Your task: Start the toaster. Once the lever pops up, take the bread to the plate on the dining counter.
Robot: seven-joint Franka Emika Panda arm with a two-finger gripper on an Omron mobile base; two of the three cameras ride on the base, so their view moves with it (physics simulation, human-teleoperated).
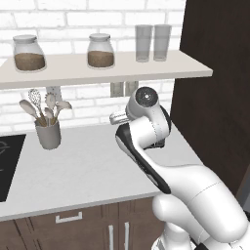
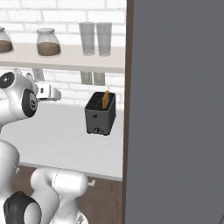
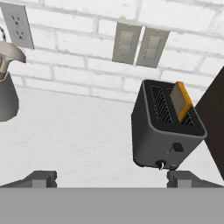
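The dark grey toaster [image 3: 164, 131] stands on the white worktop [image 3: 87, 135] against the brick wall, next to a dark tall cabinet; it is also in the right base view [image 2: 100, 114]. The tan bread [image 3: 181, 101] stands upright in the toaster's right slot, its top half sticking out [image 2: 105, 99]. The toaster's near face carries a dark lever [image 3: 177, 147] and, below it, a tiny knob [image 3: 161, 165]. My gripper [image 3: 113, 180] is open and empty, a short way back from the toaster and to its left. The plate and the dining counter are out of view.
A grey utensil cup [image 1: 48, 134] with whisk and spoons stands on the worktop at left. Above runs a shelf [image 1: 161, 71] with two jars and two glasses. A dark tall cabinet [image 1: 215, 88] closes the right side. A black cooktop [image 1: 7, 166] lies far left.
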